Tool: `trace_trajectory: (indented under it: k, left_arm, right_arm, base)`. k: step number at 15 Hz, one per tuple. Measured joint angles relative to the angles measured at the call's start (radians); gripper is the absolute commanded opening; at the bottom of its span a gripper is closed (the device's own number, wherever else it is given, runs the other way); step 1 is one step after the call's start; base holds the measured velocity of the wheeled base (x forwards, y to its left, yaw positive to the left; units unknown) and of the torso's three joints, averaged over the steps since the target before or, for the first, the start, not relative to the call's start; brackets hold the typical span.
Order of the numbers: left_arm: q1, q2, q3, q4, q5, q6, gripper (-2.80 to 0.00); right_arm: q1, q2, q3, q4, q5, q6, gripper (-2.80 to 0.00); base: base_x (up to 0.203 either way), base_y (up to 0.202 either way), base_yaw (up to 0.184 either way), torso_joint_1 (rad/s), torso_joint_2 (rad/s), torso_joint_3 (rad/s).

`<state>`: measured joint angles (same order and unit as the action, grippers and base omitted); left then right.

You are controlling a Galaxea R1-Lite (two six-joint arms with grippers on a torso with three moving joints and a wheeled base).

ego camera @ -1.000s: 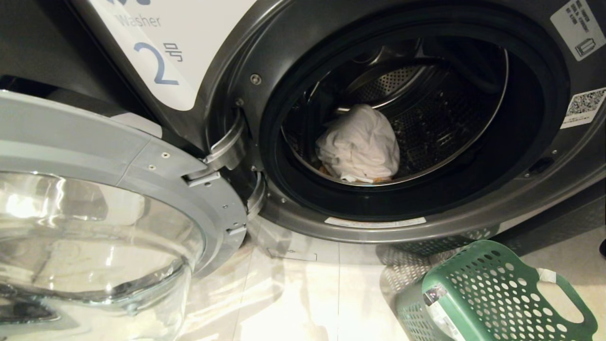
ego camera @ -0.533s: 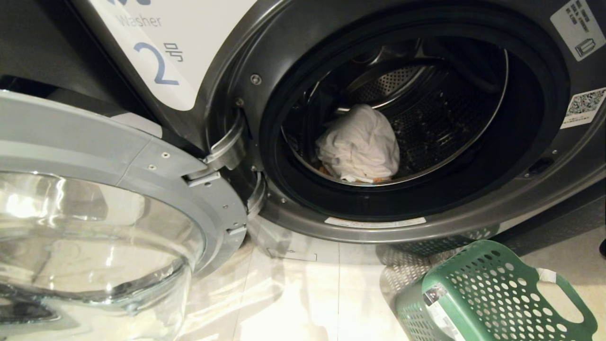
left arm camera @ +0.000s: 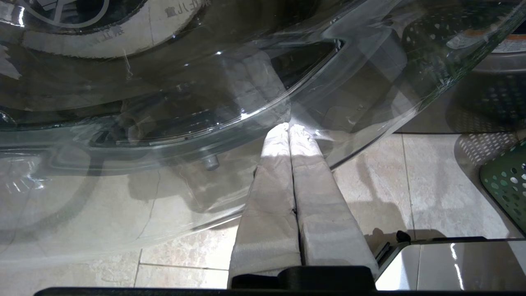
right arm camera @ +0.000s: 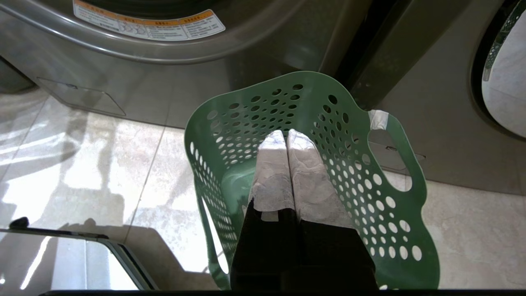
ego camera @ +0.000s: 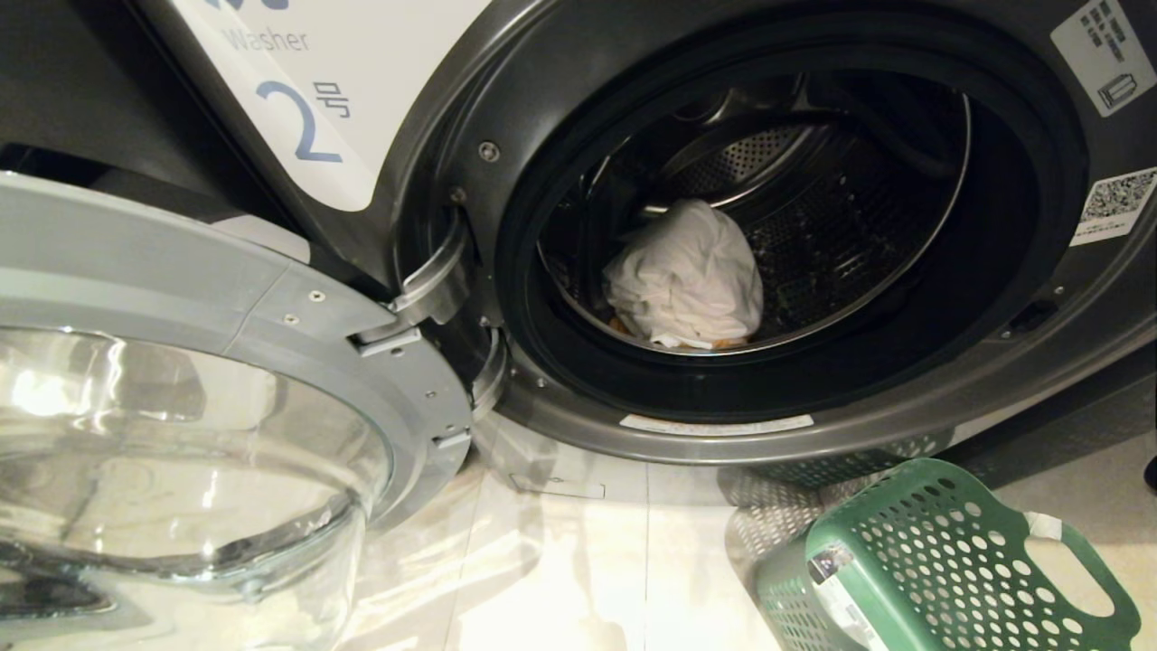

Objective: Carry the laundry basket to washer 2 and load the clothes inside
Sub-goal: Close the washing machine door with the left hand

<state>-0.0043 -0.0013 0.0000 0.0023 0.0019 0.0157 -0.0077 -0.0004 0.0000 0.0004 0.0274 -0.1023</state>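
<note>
Washer 2 (ego camera: 560, 108), dark grey with a white label bearing a blue "2" (ego camera: 303, 117), stands with its round door (ego camera: 181, 398) swung open to the left. Inside the drum lies a bunched white shirt (ego camera: 687, 276) over a sliver of orange garment (ego camera: 723, 344). The green laundry basket (ego camera: 931, 561) stands on the floor at the lower right, and no clothes show in it (right arm camera: 312, 123). My right gripper (right arm camera: 287, 133) hangs shut over the basket's inside. My left gripper (left arm camera: 289, 126) is shut, its tips against the door's glass bowl (left arm camera: 164, 102). Neither gripper shows in the head view.
Pale floor tiles (ego camera: 578, 561) run before the washer. The open door's glass bowl (ego camera: 136, 470) fills the lower left. A second machine's round door (right arm camera: 505, 65) sits to the right beyond the basket. Corners of my base (right arm camera: 82, 263) show in both wrist views.
</note>
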Motion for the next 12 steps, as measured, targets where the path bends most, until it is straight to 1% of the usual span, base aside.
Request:
trace_trajectory:
  k: [1,4,12]
  left_arm:
    - [0.000,0.000,0.000,0.000,0.000,0.000,-2.80]
    - [0.000,0.000,0.000,0.000,0.000,0.000,-2.80]
    - [0.000,0.000,0.000,-0.003,0.002,-0.001,-2.80]
  right_arm:
    - [0.000,0.000,0.000,0.000,-0.001,0.010,-2.80]
    - [0.000,0.000,0.000,-0.001,-0.001,0.007,-2.80]
    - [0.000,0.000,0.000,-0.001,0.000,0.022,-2.80]
  base:
    - [0.000,0.000,0.000,0.000,0.00,0.000]
    - [0.000,0.000,0.000,-0.001,0.00,0.027]
    - [0.000,0.000,0.000,0.001,0.00,0.189]
